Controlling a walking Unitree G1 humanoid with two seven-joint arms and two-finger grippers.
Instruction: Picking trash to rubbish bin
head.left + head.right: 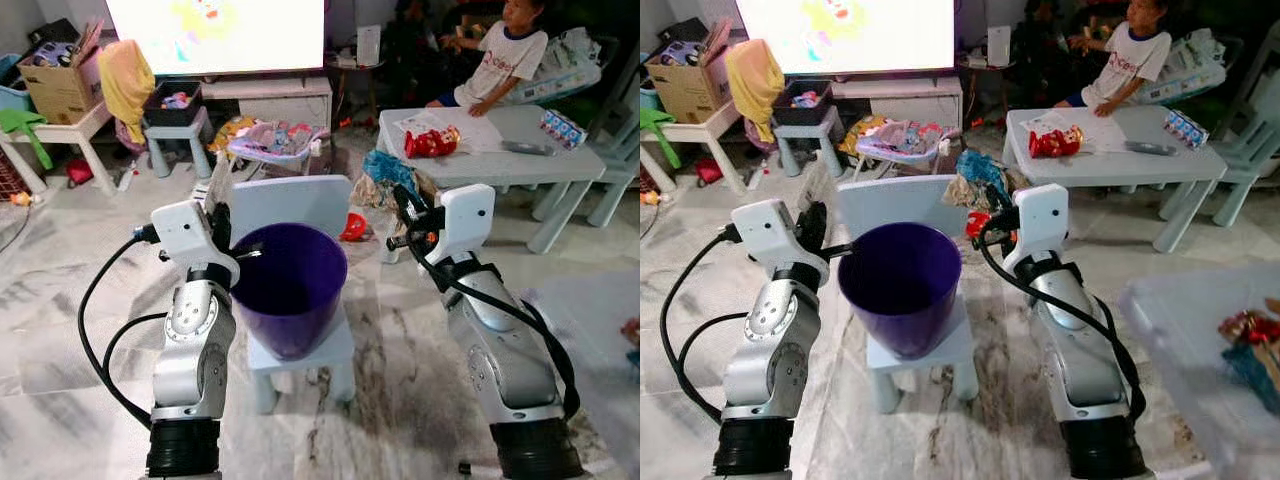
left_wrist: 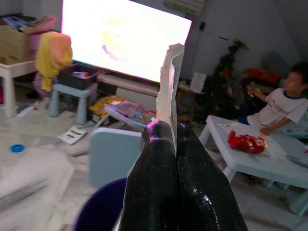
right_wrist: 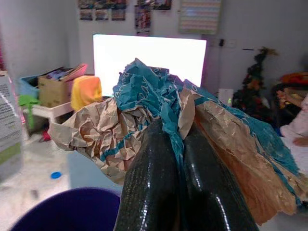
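Purple bin [image 1: 292, 285] sits on the seat of a small pale-blue chair [image 1: 300, 345], directly ahead and closest to the robot, between both arms. Bin upright, mouth open; inside is dark and its contents cannot be made out.

Left gripper [image 2: 174, 139] held just beside the bin's left rim, at about rim height. Fingers [image 2: 153, 183] pressed together on a thin, pale strip of torn packaging [image 2: 167, 82], which stands up edge-on from between the tips.

Right gripper [image 3: 174, 132] held to the right of the bin, slightly higher than the rim, apart from it. Fingers clamped on a wad of crumpled brown-and-teal paper [image 3: 144, 106], which bulges out on both sides of the tips. In the right wrist view the bin's rim sits below the wad.

Floor is pale marbled tile [image 1: 400, 360]. A pale table stands to the robot's right, with some colourful items on it.

Further back: a low pale-blue table [image 1: 500, 150] at right, carrying a red snack packet [image 1: 432, 142] and papers. A person sits behind it.

Far wall: a large lit screen [image 1: 215, 30] on a low white unit. At left, a white side table with a cardboard box [image 1: 60, 85] and yellow cloth [image 1: 125, 80] draped nearby. Toys and clutter scattered beneath the screen.
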